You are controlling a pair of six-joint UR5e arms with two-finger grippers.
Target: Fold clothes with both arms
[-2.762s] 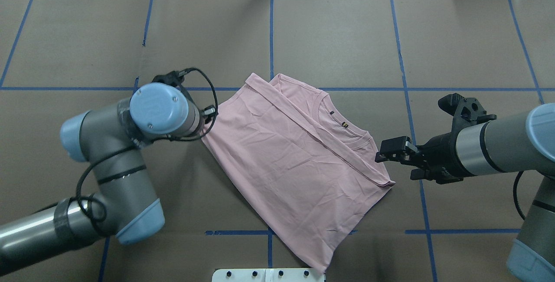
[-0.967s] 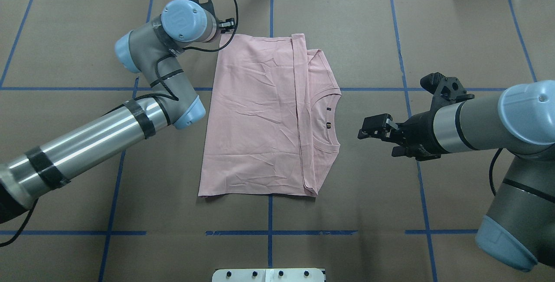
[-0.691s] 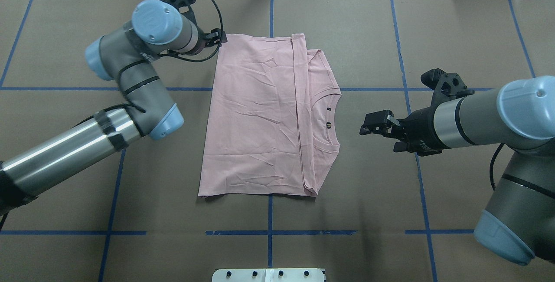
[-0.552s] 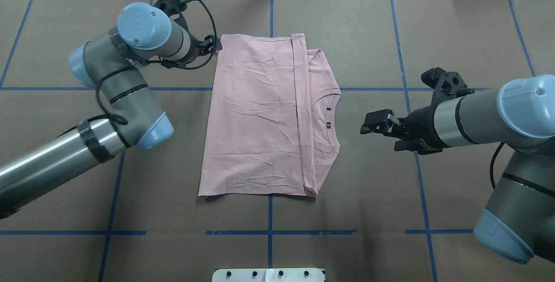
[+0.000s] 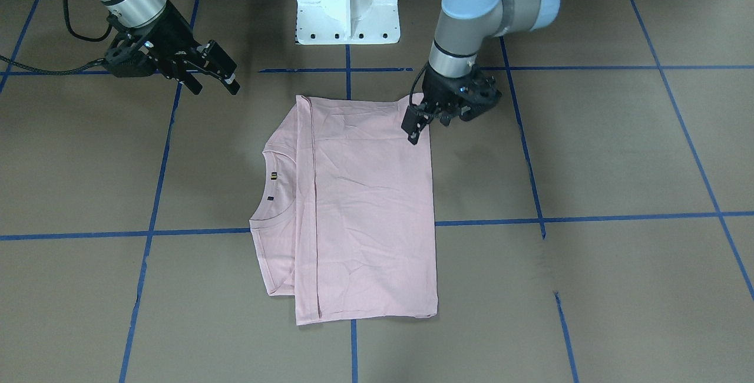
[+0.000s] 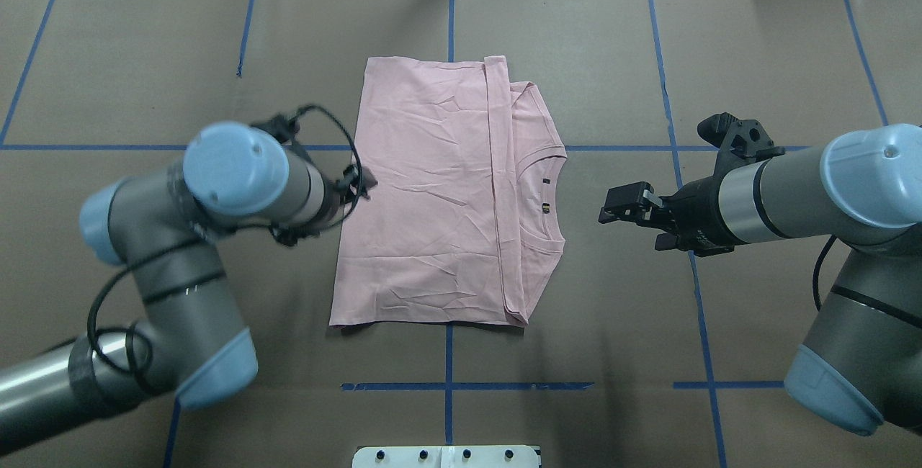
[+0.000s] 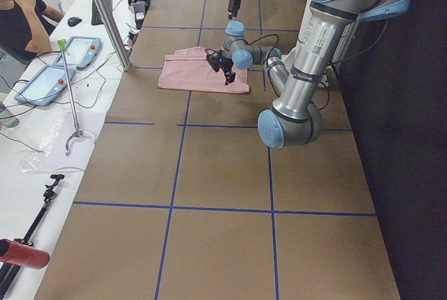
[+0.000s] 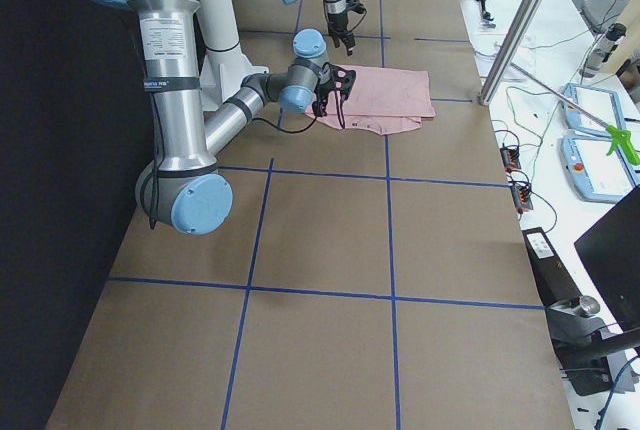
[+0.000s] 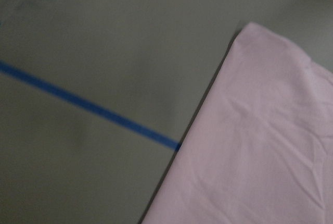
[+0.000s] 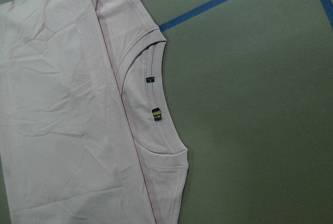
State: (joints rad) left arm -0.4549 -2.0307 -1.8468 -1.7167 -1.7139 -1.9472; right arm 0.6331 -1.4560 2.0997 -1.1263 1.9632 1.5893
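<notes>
The pale pink T-shirt (image 6: 425, 194) lies flat on the table, folded lengthwise, its ribbed collar (image 6: 551, 198) facing my right arm. The cartoon print is hidden. The shirt also shows in the front view (image 5: 365, 206) and in the right wrist view (image 10: 62, 104). My left gripper (image 6: 362, 181) hovers over the shirt's left edge, on the right in the front view (image 5: 414, 129). It looks open and holds nothing. The left wrist view shows the shirt's far-left corner (image 9: 260, 146). My right gripper (image 6: 619, 203) is open and empty, a short way right of the collar.
Brown paper with blue tape lines (image 6: 448, 385) covers the table. The white pedestal base (image 5: 347, 0) stands at the near edge. A side bench with tablets (image 7: 42, 80) and a seated operator (image 7: 21, 14) lies beyond the far edge.
My left gripper dragged the skewed shirt square to the table, let go at its far-left corner, then came back along the left edge toward the robot. The right gripper moved slightly left.
</notes>
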